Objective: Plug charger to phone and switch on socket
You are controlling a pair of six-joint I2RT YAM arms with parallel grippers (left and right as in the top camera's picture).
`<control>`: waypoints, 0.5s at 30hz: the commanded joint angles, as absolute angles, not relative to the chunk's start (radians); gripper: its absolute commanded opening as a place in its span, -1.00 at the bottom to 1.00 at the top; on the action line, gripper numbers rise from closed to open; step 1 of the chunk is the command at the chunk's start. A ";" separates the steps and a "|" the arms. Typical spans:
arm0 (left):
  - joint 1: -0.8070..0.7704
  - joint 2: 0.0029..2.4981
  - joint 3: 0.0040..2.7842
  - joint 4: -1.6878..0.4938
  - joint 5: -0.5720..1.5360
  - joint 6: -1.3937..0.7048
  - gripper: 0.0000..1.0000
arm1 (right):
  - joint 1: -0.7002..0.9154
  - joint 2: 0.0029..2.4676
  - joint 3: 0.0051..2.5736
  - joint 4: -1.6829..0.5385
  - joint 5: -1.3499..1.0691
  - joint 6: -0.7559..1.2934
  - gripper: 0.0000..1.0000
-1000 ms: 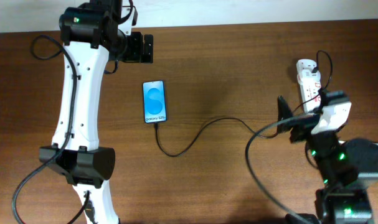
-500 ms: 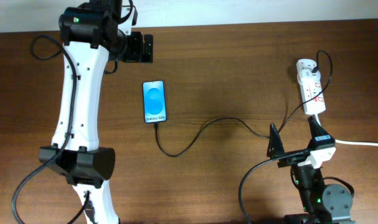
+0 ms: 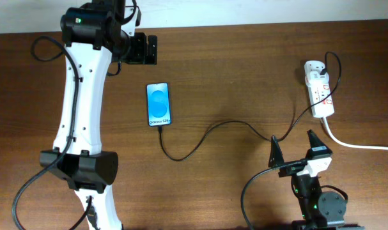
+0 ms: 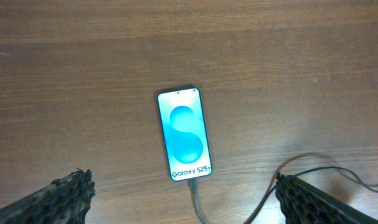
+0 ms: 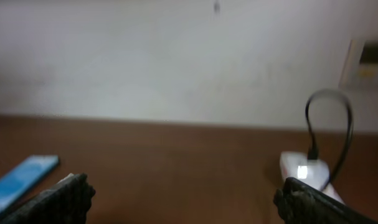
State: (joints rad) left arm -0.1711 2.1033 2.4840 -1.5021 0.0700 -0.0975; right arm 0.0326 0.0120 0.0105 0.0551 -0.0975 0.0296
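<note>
One brown wooden table [image 3: 245, 76] is filling the overhead view. Two robot arms are sitting at it. The tall white left arm [image 3: 78, 96] is reaching along the left side, and the right arm's gripper and wrist are showing at the lower right edge.

The left end effector [image 3: 153, 50] is hovering just beyond the phone's top end, holding nothing, with its fingers [image 4: 67, 196] spread wide apart in the wrist view. The right end effector [image 3: 294, 148] is also gaping open and empty, near the socket's lower end but not touching it.

The socket [image 3: 319, 92] – a white power strip – is lying at the far right, with its thick white cord [image 3: 360, 145] trailing off the right edge. Whether its switch is on cannot be told.

The phone [image 3: 158, 104] is lying flat and face up left of centre, its blue screen glowing.

The charger [image 3: 206, 137] is running from the phone's bottom edge – its tip is sitting in the port – then curving across the table to the socket.
</note>
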 commanded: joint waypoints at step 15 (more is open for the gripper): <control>-0.170 2.079 2.484 -1.501 0.063 -0.093 0.99 | 0.039 0.004 0.006 -0.073 -0.070 0.038 0.97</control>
